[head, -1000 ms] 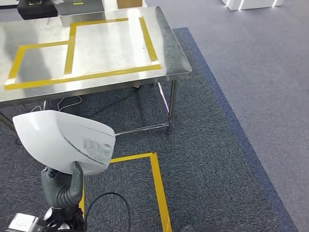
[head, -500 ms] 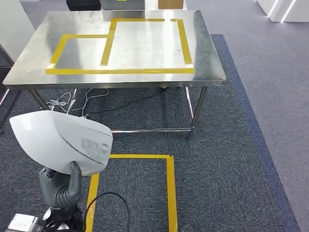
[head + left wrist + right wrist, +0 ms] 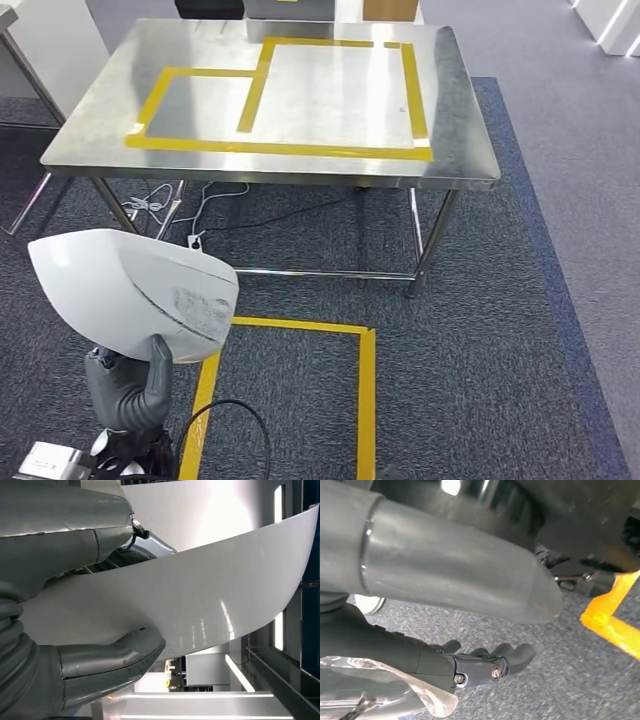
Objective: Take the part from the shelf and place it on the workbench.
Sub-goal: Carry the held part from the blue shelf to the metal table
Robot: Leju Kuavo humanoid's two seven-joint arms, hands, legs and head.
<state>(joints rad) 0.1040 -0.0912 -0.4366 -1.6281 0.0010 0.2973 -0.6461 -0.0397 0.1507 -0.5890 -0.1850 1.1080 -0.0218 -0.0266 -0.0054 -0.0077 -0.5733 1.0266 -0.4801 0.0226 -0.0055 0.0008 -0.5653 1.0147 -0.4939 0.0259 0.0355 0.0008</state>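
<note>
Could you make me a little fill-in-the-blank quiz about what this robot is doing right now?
1. The left robot hand holds a white ____ from below.
2. The workbench top is marked with ____ tape.
3. The right robot hand holds ____ and hangs over the carpet.
4. The part is not yet on the ____.

Missing words: part; yellow; nothing; workbench

Left robot hand (image 3: 130, 392) low at the near left, gripping the white curved part (image 3: 132, 292) from beneath. Beyond, steel worktop (image 3: 468, 130) marked with yellow tape rectangles (image 3: 279, 148). Yellow floor tape (image 3: 366, 390) on dark carpet (image 3: 483, 330); white cables (image 3: 162, 200) underneath.
</note>
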